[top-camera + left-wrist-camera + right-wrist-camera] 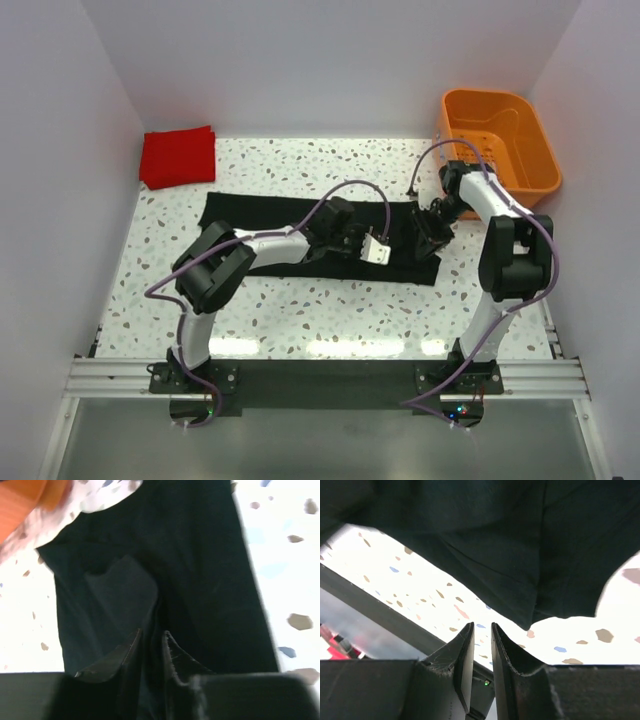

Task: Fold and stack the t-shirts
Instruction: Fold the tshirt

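Now, my left gripper (pixel 152 632): it sits low over black cloth. The fingers (pixel 127 652) are drawn close, with only a thin dark slit between them. I cannot tell whether any cloth sits in that slit.
Black t-shirt (pixel 250 212): it lies as a long folded band directly under and ahead of my left gripper. From there it runs on to my right gripper, which is at its other end. A paler flap of it shows just beyond my left fingertips.
My right gripper (pixel 482 625): the fingers (pixel 462 650) are nearly together. Speckled tabletop shows through the narrow gap between them, and nothing is held.
Shirt edge at my right gripper: the hem and one corner lie just past the tips and off to one side. The tips look clear of the cloth.
Red t-shirt (pixel 178 157): a folded rectangle, well apart from my left gripper, beyond it and out to its left at the far corner.
Orange basket (pixel 535 150): near my right gripper, just beyond it and to its right.
Table (pixel 300 310): white speckled top under both grippers.
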